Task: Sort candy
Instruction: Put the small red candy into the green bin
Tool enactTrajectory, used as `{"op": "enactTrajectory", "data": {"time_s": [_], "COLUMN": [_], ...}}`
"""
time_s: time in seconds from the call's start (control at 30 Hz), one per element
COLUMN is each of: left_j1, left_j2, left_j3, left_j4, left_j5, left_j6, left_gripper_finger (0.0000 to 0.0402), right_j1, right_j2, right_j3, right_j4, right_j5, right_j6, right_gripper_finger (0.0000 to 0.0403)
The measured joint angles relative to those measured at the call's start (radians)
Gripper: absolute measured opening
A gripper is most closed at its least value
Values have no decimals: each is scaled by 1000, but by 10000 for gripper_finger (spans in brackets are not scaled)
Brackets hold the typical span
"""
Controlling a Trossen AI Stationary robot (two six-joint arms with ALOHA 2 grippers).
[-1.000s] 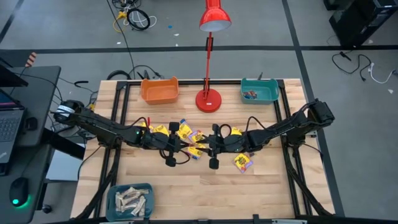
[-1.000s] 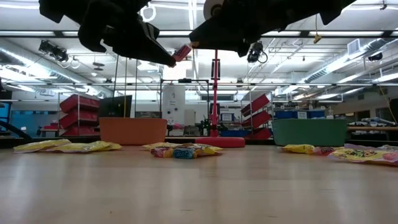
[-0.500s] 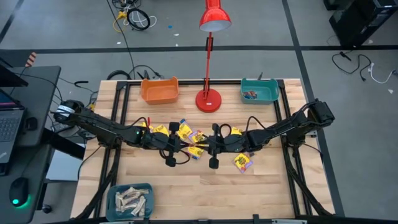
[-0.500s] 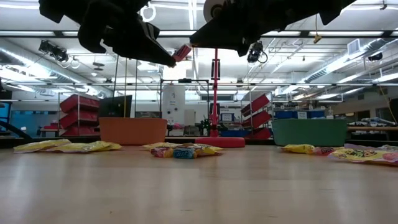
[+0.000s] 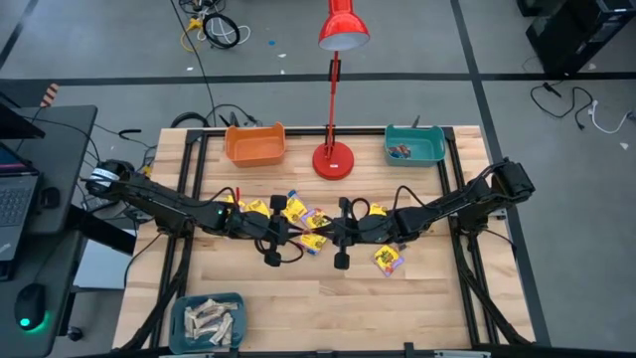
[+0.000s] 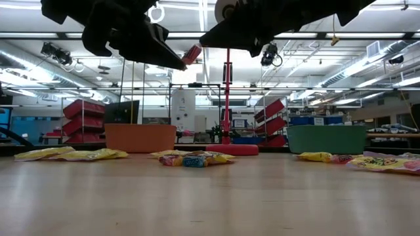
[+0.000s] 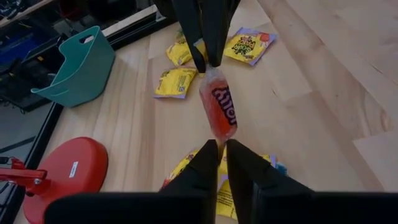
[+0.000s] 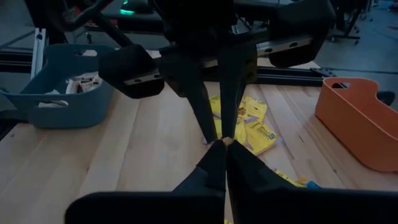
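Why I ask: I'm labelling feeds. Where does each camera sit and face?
High view: overhead, straight down on the table; left gripper and right gripper meet mid-table.
Low view: table-top height, level toward the orange bin and teal bin; both arms overhead.
Left wrist view: on the left arm, past its gripper at the red candy.
Right wrist view: on the right arm, past its shut fingers toward the left gripper.
Shared: low and left wrist views show the red candy.
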Motion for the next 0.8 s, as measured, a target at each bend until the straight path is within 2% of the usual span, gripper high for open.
{"op": "enactTrajectory", "data": {"time_s": [0.23, 0.47, 0.63, 0.8], "left_j1": [1, 1, 2, 2], "left_j2": [0, 0, 0, 0], "left_j3": [0, 0, 0, 0], "left_j4": [-34, -113, -171, -196], "left_j5": [-5, -96, -104, -104], "left_j6": [-31, -69, -110, -137], "left_gripper_finger": [107, 148, 151, 151], "right_j1": [0, -2, -22, -74], "right_j2": [0, -19, -95, -212], "right_j3": [0, 0, 0, 0], "right_j4": [-1, -51, -205, -439], "right_j5": [0, 44, 125, 234], "right_j6": [10, 17, 85, 173], "right_gripper_finger": [0, 0, 0, 0]}}
